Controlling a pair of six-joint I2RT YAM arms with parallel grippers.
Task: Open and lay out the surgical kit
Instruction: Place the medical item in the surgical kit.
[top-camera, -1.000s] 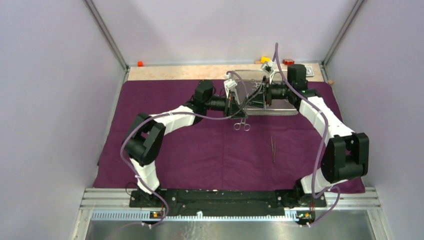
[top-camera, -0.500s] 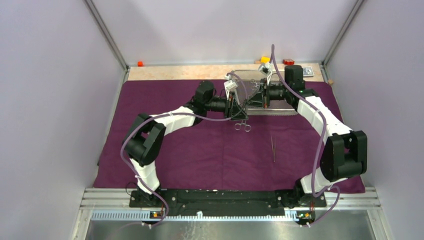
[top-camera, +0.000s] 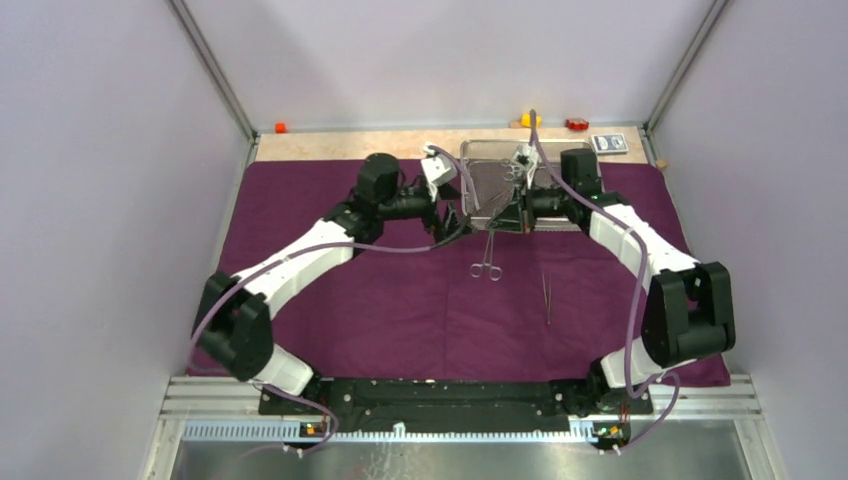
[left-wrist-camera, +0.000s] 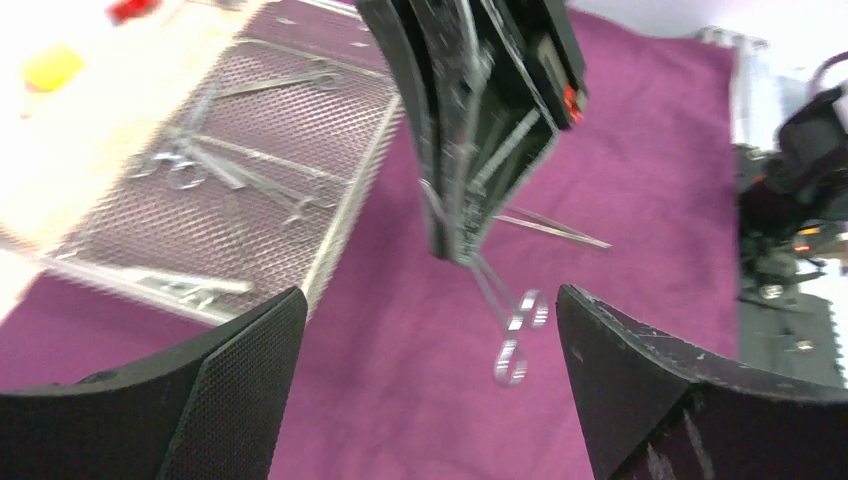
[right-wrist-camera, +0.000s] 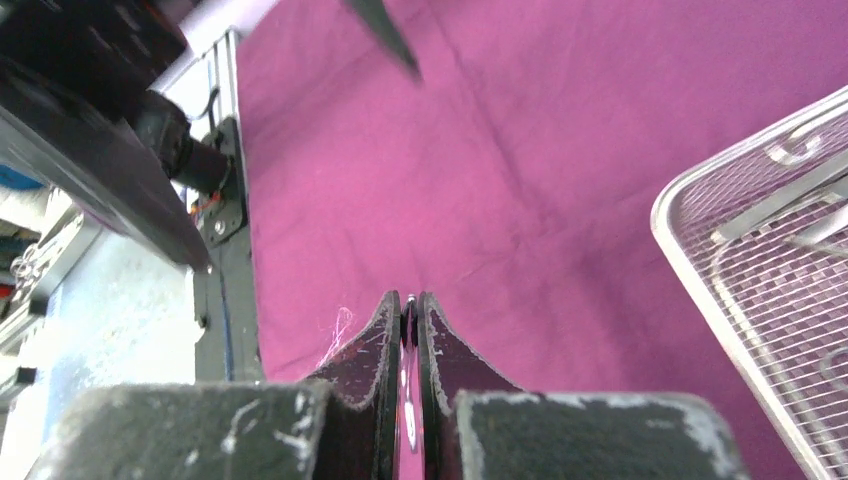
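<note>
The dark purple cloth wrap (top-camera: 400, 310) lies spread flat. At its back edge sits the wire-mesh steel tray (top-camera: 488, 145), with several clamps (left-wrist-camera: 200, 160) in it. My right gripper (top-camera: 505, 215) is shut on the tip end of a ring-handled clamp (top-camera: 487, 255). The clamp hangs down over the cloth in front of the tray, and its rings (left-wrist-camera: 515, 340) show between my left fingers. My left gripper (top-camera: 455, 222) stands open just left of it, holding nothing. Steel tweezers (top-camera: 546, 297) lie on the cloth to the right. The right wrist view shows a steel sliver (right-wrist-camera: 410, 305) pinched between the shut fingers.
A blue-white card packet (top-camera: 610, 143) lies at the back right. Yellow (top-camera: 523, 120) and red (top-camera: 577, 124) blocks stand behind the tray, and an orange block (top-camera: 281, 127) is at the back left. Grey walls close in both sides and the back.
My left gripper has opened, let go of the clamp and drawn back to the left. My right gripper has shut on the clamp, which now hangs lower over the cloth.
</note>
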